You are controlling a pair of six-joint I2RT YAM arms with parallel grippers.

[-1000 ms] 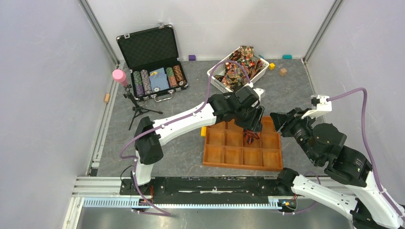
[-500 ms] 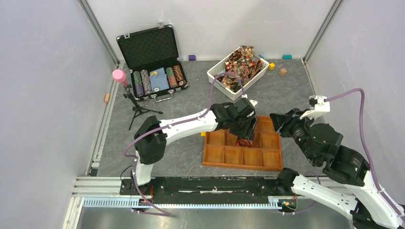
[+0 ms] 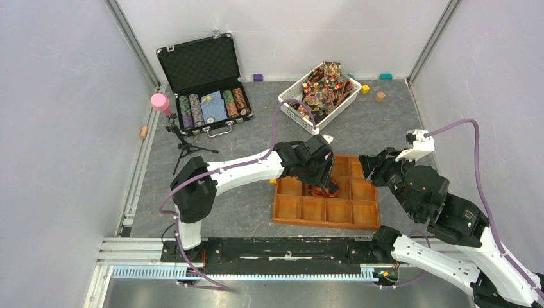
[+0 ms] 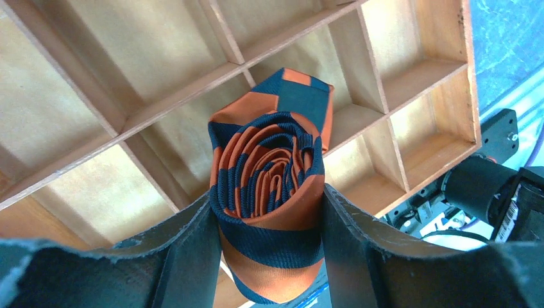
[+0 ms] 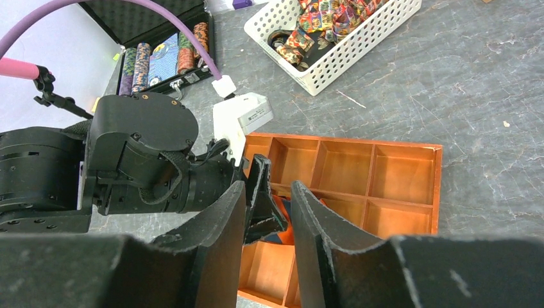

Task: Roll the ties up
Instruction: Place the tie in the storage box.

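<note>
A rolled orange-and-dark striped tie (image 4: 268, 173) sits between the fingers of my left gripper (image 4: 266, 200), which is shut on it. The roll hangs end-on just above the compartments of the wooden tray (image 4: 173, 96). In the top view the left gripper (image 3: 321, 183) and the tie (image 3: 323, 190) are over the tray's (image 3: 326, 223) middle cells. My right gripper (image 3: 367, 165) is open and empty at the tray's right side, facing the left gripper (image 5: 269, 192). Several patterned ties (image 3: 324, 86) lie piled in a white basket (image 3: 292, 102).
An open black case of poker chips (image 3: 205, 83) stands at the back left, with a pink-topped small tripod (image 3: 163, 102) beside it. Small coloured blocks (image 3: 380, 96) lie near the back wall. A yellow block (image 3: 274, 176) touches the tray's left edge.
My left gripper has moved left and down with the rolled tie, from the tray's upper middle to lower over its central cells. The right gripper has barely moved.
</note>
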